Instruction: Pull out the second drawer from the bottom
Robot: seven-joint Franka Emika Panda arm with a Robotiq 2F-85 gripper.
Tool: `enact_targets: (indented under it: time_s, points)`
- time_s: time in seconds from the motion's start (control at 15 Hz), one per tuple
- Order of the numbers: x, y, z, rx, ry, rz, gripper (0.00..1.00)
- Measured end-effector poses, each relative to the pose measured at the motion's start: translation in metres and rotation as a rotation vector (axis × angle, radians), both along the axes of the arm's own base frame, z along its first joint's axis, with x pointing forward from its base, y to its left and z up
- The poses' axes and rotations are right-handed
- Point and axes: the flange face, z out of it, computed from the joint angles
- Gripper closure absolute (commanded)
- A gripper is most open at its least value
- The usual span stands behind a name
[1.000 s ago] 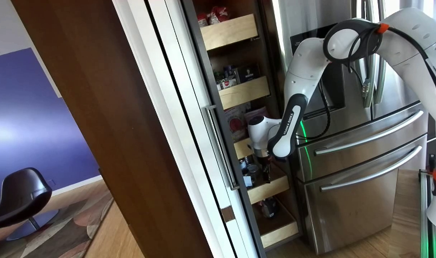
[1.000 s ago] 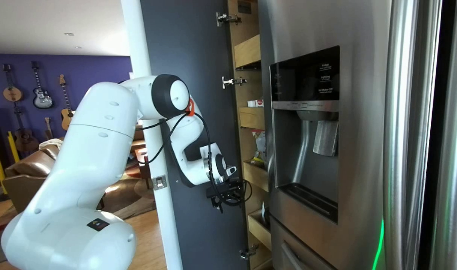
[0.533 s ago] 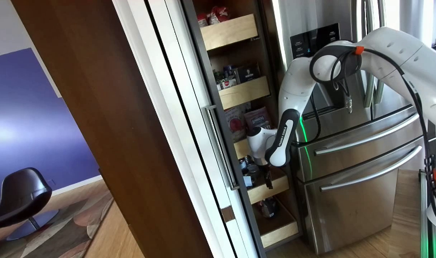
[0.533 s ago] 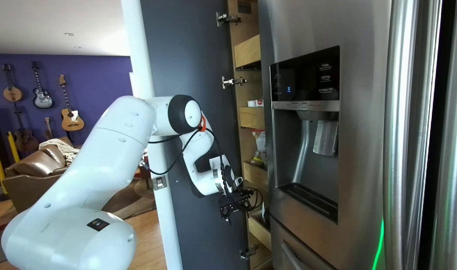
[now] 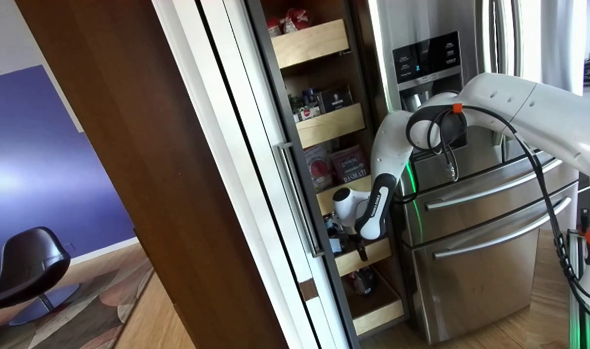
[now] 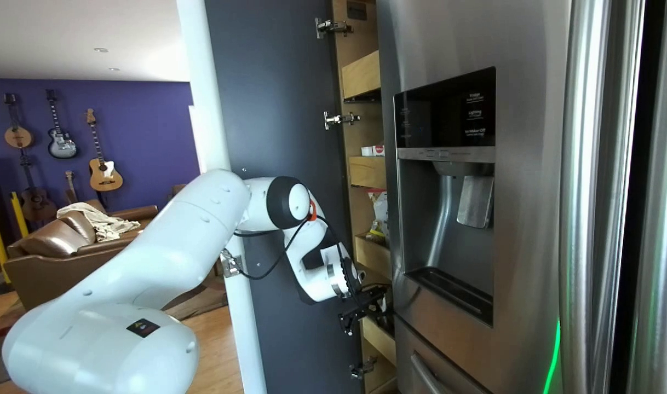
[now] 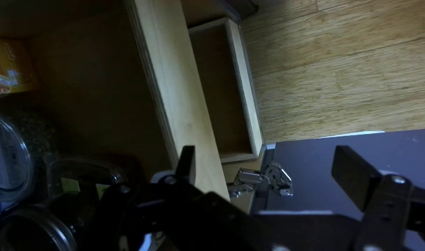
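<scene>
Big fridge (image 6: 530, 230), tall cupboard (image 5: 314, 72), robot arm (image 6: 169, 257) nr 2nd drawer from btm (image 7: 179, 87).
Fridge is just beside cupboard; grey door (image 6: 289, 98) stands open on cupboard's other side. Arm bends down in front of cupboard. Drawer sits low in cupboard, looks pushed in. Tool (image 7: 266, 162) is low @ cupboard's front, w/ fingers (image 7: 187, 162) spread wide; in wrist view 1 tip is over drawer's front, can't tell if touching. Jars (image 7: 6, 153) & orange box (image 7: 10, 66) are in cupboard, inside same drawer.
</scene>
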Motion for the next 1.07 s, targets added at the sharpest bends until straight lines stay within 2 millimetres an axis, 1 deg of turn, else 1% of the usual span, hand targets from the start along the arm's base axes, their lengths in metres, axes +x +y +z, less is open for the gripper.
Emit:
enact_targets:
  time_s: [0.27, 0.53, 0.87, 1.07]
  points:
    - [0.023, -0.007, -0.022, -0.025, -0.015, 0.066, 0.00]
    - [0.040, -0.016, -0.042, -0.055, -0.030, 0.119, 0.00]
    - [0.053, -0.024, -0.063, -0.075, -0.036, 0.192, 0.00]
    - [0.055, -0.027, -0.074, -0.063, -0.013, 0.233, 0.00]
